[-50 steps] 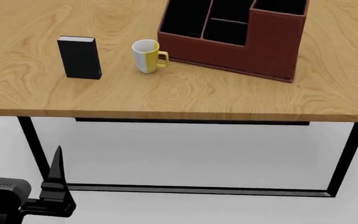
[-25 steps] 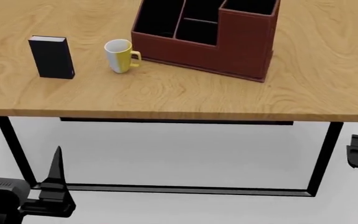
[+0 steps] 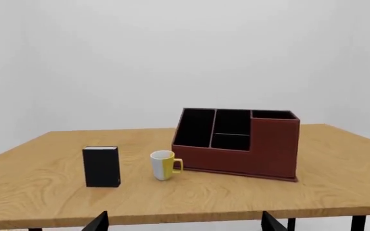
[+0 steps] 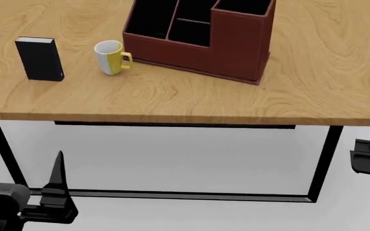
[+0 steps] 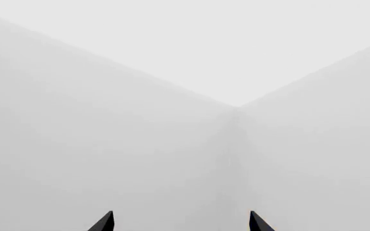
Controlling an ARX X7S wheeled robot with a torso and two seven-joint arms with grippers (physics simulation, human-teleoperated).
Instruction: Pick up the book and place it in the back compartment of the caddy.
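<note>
A: Left wrist view?
B: The left end effector (image 3: 181, 222) is spread wide, empty; the book (image 3: 101, 166) stands upright left of the mug (image 3: 164, 165).
A: Head view?
B: It hangs below the tabletop (image 4: 191, 96).
A: Right wrist view?
B: The right end effector (image 5: 179, 222) is released, touching nothing.

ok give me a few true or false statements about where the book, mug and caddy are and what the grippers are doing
1. The book stands upright on the table. True.
2. The mug sits inside the caddy. False: it stands on the table between the book and the caddy.
3. The left gripper holds the book. False: it hangs open below the table edge, empty.
4. The caddy's back compartment holds nothing. True.
5. The book leans against the mug. False: a gap of bare wood separates them.
6. The right gripper is open, its wrist view showing only blank walls. True.
</note>
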